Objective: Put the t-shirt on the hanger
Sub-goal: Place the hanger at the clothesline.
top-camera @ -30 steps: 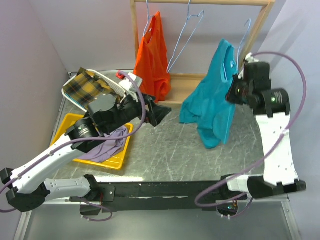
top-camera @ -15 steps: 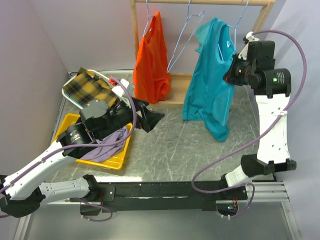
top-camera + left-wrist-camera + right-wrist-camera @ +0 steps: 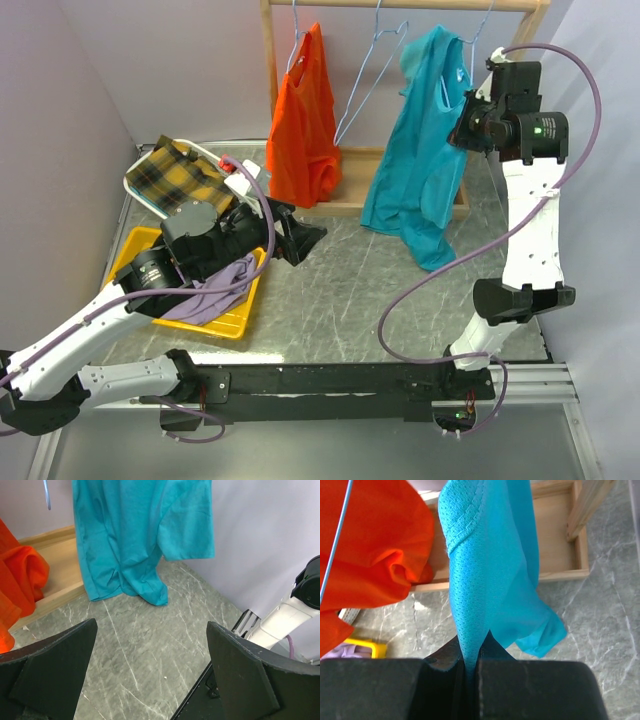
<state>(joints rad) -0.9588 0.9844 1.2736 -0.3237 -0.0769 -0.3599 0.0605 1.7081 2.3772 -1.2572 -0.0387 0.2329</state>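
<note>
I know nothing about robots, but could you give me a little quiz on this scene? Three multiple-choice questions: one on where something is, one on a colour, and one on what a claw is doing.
1. Where does the lilac cloth lie?
A. in the yellow tray
B. in a blue bucket
C. on a chair

2. What colour is the garment hanging left of the t-shirt?
A. black
B. orange
C. green

3. What is the right gripper doing?
A. open, empty
B. shut on nothing
C. shut on the t-shirt

Answers:
1 A, the top view shows it heaped in the tray.
2 B, it is bright orange in the top view.
3 C, its wrist view shows teal fabric pinched between closed fingers.
</note>
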